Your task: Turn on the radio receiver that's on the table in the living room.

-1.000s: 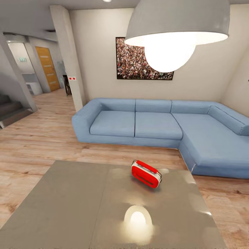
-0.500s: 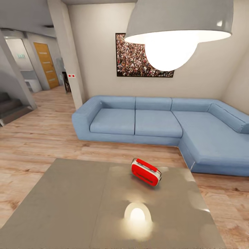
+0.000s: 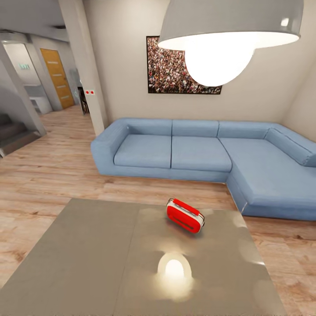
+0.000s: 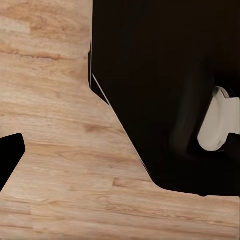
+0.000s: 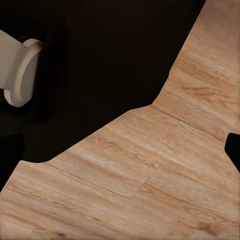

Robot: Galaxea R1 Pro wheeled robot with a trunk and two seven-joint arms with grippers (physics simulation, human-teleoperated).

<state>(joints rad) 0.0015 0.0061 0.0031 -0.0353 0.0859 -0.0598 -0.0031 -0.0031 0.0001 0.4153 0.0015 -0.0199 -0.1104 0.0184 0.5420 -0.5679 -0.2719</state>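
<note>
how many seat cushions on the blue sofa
3: left cushion by the armrest, middle cushion, and the long chaise cushion on the right arm of the blue L-shaped sofa. None look hidden.

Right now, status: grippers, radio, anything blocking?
Grippers: state cannot be told; wrist views look down at wood floor. Radio receiver lying tilted on the grey table, far half, toward the blue sofa. Nothing beside it on the tabletop.

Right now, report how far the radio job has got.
Done: the robot faces the table in the living room, near the blue sofa. In hand: nothing; the wrist views look down at wood floor. Left: reach the radio receiver, lying tilted on the table's far side, and switch it on.
</note>
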